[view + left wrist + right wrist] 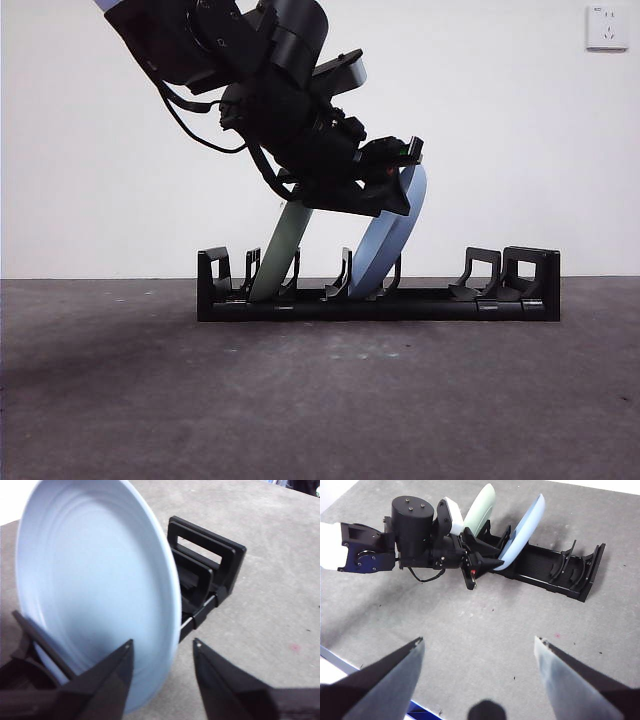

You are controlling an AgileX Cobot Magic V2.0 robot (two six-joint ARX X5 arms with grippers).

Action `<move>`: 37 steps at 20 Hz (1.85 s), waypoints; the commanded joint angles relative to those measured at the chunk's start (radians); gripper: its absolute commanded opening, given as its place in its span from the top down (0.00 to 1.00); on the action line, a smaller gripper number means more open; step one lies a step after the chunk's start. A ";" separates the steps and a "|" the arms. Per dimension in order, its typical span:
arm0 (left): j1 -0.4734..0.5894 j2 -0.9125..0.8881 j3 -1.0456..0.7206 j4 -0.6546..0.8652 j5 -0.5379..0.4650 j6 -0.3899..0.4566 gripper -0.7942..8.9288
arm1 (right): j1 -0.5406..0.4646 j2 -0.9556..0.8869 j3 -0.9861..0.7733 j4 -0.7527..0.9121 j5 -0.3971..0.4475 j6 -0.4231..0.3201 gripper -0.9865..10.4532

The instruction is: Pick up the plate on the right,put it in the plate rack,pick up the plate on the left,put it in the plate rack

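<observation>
The plate rack [440,305] [555,570] lies long and low across the table. A pale blue plate [385,245] [100,580] [522,530] leans in a middle slot. A pale green plate [280,250] [481,507] leans in a slot nearer one end. My left gripper [400,180] [160,644] [480,562] is open at the blue plate's upper rim. That rim sits between the jaws with a gap on one side. My right gripper [479,640] hangs open high above the table, away from the rack, holding nothing.
The rack's blocky end [210,555] and the prongs beside it hold no plate. The grey table [320,400] stretches in front of the rack. A white wall with a socket [607,27] stands behind it.
</observation>
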 commanded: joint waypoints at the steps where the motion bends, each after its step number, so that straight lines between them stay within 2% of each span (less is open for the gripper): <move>1: 0.001 0.014 0.000 0.004 0.022 -0.015 0.69 | 0.001 -0.002 -0.007 -0.024 -0.003 -0.008 0.59; 7: -0.014 -0.055 0.003 -0.015 0.025 -0.047 0.69 | 0.001 -0.001 -0.007 -0.024 -0.003 -0.008 0.59; 12: -0.028 -0.201 0.003 -0.149 0.025 -0.047 0.69 | 0.001 0.000 -0.007 -0.024 -0.003 -0.008 0.59; 20: -0.053 -0.632 0.003 -0.767 0.025 -0.046 0.69 | 0.001 0.007 -0.034 -0.024 -0.010 -0.011 0.59; 25: -0.053 -0.896 0.003 -1.054 0.024 -0.046 0.69 | 0.001 0.007 -0.138 -0.024 -0.139 -0.033 0.59; 30: -0.053 -1.038 0.003 -1.146 0.021 -0.046 0.69 | 0.001 0.007 -0.237 -0.024 -0.162 -0.049 0.59; 37: -0.053 -1.034 0.003 -1.228 0.021 -0.047 0.69 | 0.002 0.007 -0.269 -0.024 -0.178 -0.059 0.59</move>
